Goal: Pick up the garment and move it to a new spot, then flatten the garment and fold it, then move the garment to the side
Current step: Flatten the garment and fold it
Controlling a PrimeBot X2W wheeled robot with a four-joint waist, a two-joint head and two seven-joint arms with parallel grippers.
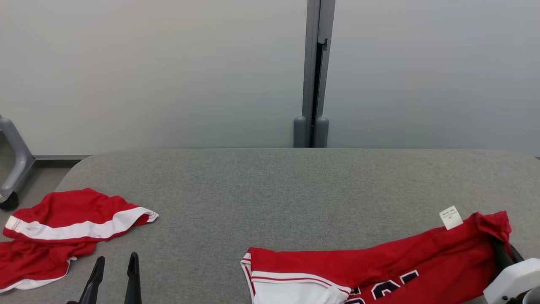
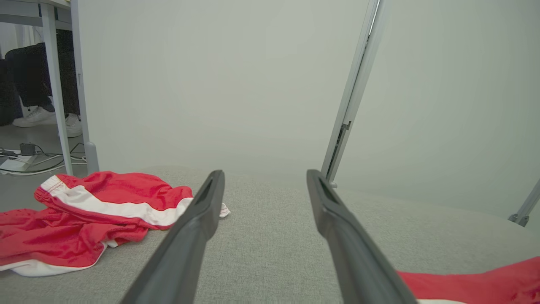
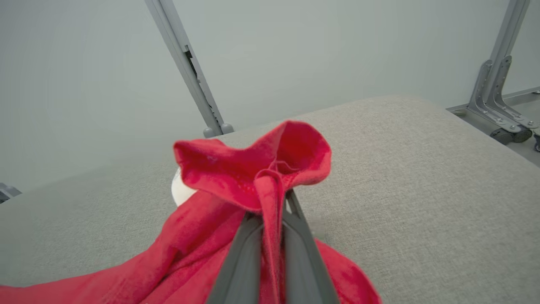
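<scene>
The garment (image 1: 379, 266) is a red jersey with white trim and dark lettering. It lies stretched along the near right of the grey table (image 1: 270, 190), a white label (image 1: 450, 217) sticking up near its raised right end. My right gripper (image 1: 502, 253) is shut on that bunched end, and the right wrist view shows the red cloth (image 3: 253, 169) pinched between the two fingers of the right gripper (image 3: 273, 211) and lifted off the table. My left gripper (image 1: 117, 258) hangs open at the lower left, nothing between its fingers (image 2: 265, 175). The jersey's edge (image 2: 472, 283) lies to its right.
A second red and white garment (image 1: 63, 223) lies crumpled at the table's left edge, close to the left gripper (image 2: 93, 211). Pale panels with a grey post (image 1: 314, 84) stand behind the table. A wheeled grey leg (image 1: 12, 164) is at far left. A person's feet (image 2: 42, 116) show beyond it.
</scene>
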